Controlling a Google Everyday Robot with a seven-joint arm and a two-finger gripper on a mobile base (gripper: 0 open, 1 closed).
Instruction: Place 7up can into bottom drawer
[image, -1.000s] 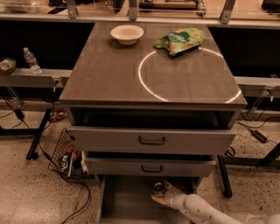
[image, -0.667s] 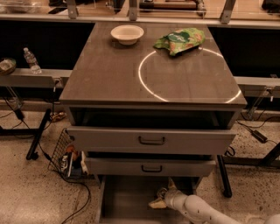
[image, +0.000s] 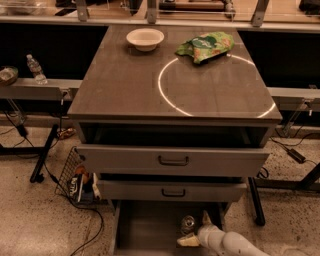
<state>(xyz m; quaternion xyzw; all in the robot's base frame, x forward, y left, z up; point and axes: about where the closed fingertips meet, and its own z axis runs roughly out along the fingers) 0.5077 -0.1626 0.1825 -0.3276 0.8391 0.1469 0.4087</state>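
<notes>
You will find the bottom drawer (image: 142, 227) pulled out, its flat floor exposed. The 7up can (image: 187, 223) stands upright inside the bottom drawer, right of the middle of its floor, with the silver top facing up. Your hand (image: 196, 230) is inside the bottom drawer too, entering from the drawer's front right corner on a white arm. Its fingers are spread wide, one to the right of the can and one in front of it. Whether either finger touches the can cannot be determined. Directly above the bottom drawer sit the middle drawer (image: 172, 191) and the top drawer (image: 172, 160), both part open and each with a dark handle. Above the bottom drawer, the worktop (image: 125, 90) carries a white bowl (image: 145, 38) and a green snack bag (image: 205, 46) toward its far edge. To the left of the bottom drawer a wire basket (image: 75, 177) rests on the floor.
</notes>
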